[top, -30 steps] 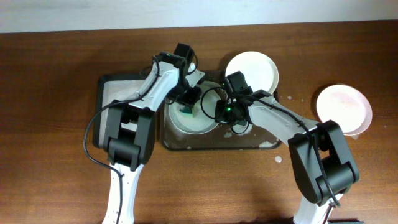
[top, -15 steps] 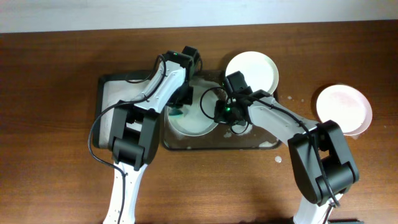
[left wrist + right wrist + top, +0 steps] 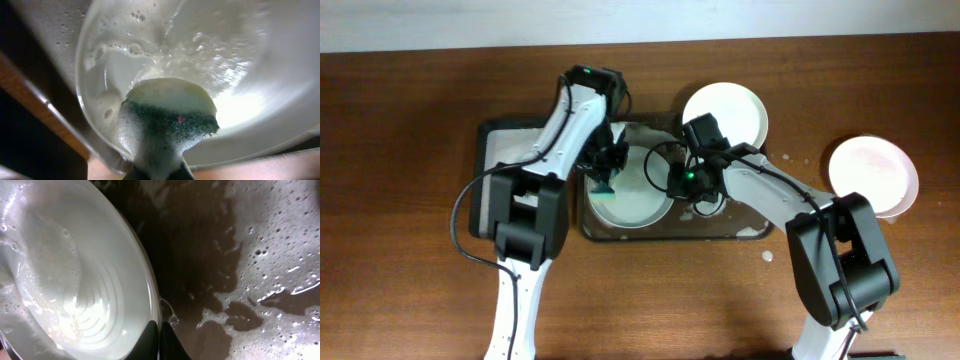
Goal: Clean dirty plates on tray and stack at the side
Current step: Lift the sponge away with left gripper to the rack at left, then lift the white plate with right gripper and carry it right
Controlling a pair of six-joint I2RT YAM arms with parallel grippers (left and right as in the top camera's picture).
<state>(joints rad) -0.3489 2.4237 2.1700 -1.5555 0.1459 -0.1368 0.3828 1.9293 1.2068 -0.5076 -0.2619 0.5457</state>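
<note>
- Jaws of the left gripper [image 3: 605, 180]: clenched on a green sponge [image 3: 170, 122] that presses into the foamy plate [image 3: 638, 198]
- The foamy plate: lies in the tray [image 3: 720, 233], left half
- Jaws of the right gripper [image 3: 160, 342]: pinching that plate's rim
- A second plate [image 3: 725, 112]: over the tray's far right corner
- A third plate [image 3: 873, 175]: on the table [image 3: 400, 220], well right of the tray

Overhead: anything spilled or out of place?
Yes. White foam flecks lie on the bare table just off the near right corner of the tray. One plate overhangs its far rim, partly off it.
</note>
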